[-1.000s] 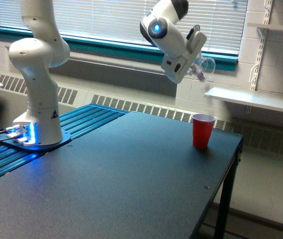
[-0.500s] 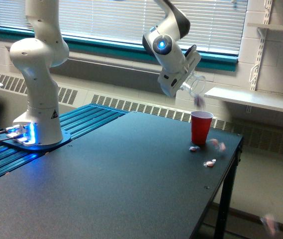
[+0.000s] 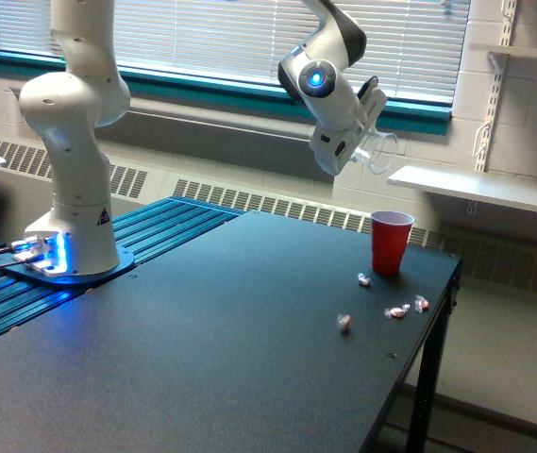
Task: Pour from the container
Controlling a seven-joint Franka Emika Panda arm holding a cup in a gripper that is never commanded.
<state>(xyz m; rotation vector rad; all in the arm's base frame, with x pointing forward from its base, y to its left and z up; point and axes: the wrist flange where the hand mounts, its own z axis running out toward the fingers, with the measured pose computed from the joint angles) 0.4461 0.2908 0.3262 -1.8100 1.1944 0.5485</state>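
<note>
Only real obstacle on the table (image 3: 202, 359) is the red cup (image 3: 391, 243) near the far edge. Four candies (image 3: 396, 310) lie scattered just in front of it. Above the cup the gripper (image 3: 355, 151) hangs holding the tipped container (image 3: 378, 152), air between them open.

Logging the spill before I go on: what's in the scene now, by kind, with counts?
Candies on the table: 4, at and
Red cup: 1, upright on the table
Clear cup: 1, tilted in the gripper, no candy visible inside
Total: 6
</note>
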